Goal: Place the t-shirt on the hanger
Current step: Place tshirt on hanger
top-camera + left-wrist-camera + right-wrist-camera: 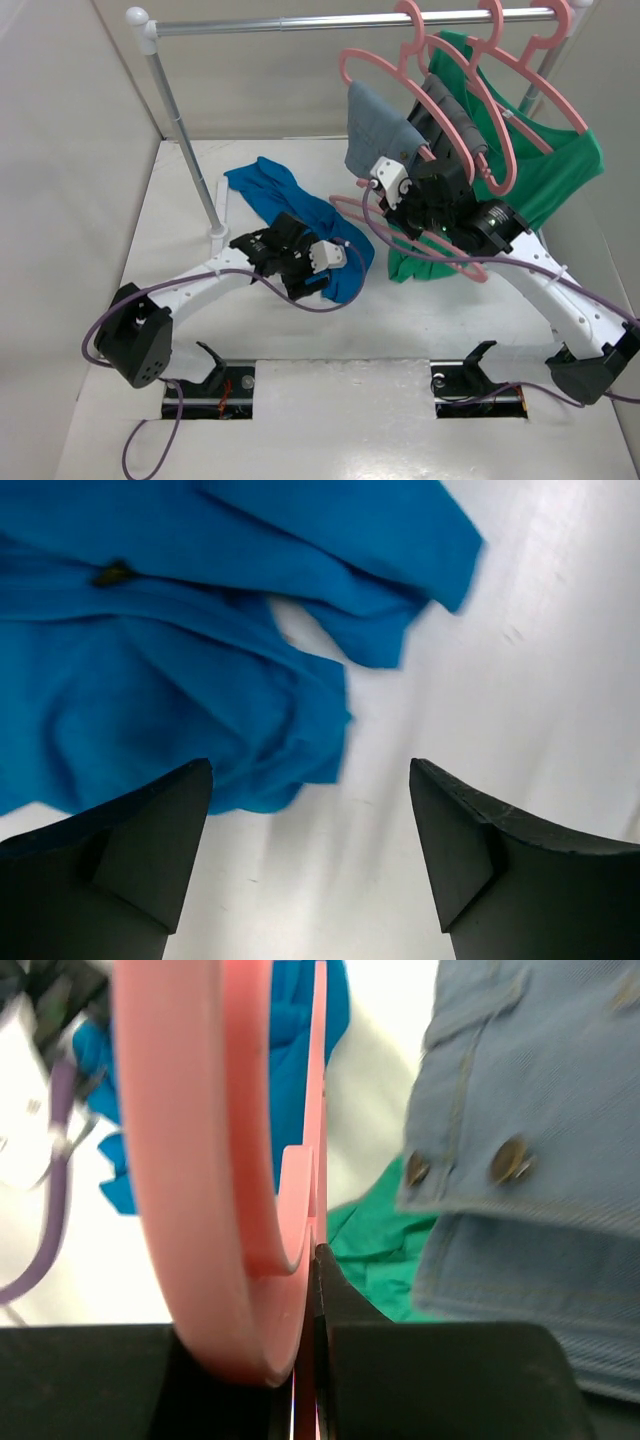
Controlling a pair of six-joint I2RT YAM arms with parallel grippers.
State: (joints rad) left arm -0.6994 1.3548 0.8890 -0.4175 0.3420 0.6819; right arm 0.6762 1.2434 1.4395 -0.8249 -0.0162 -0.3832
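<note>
The bright blue t-shirt lies crumpled on the white table, left of centre. In the left wrist view the t-shirt fills the upper left. My left gripper hovers at the shirt's near right edge. It is open, with the shirt's edge and bare table between its fingers. My right gripper is shut on a pink hanger, held low over the bottom of the green shirt. In the right wrist view the hanger runs up from the closed fingers, and the gripper pinches its thin edge.
A metal rail on a slanted post spans the back. From it hang pink hangers carrying grey-blue trousers and a green shirt, close to my right arm. White walls close in both sides.
</note>
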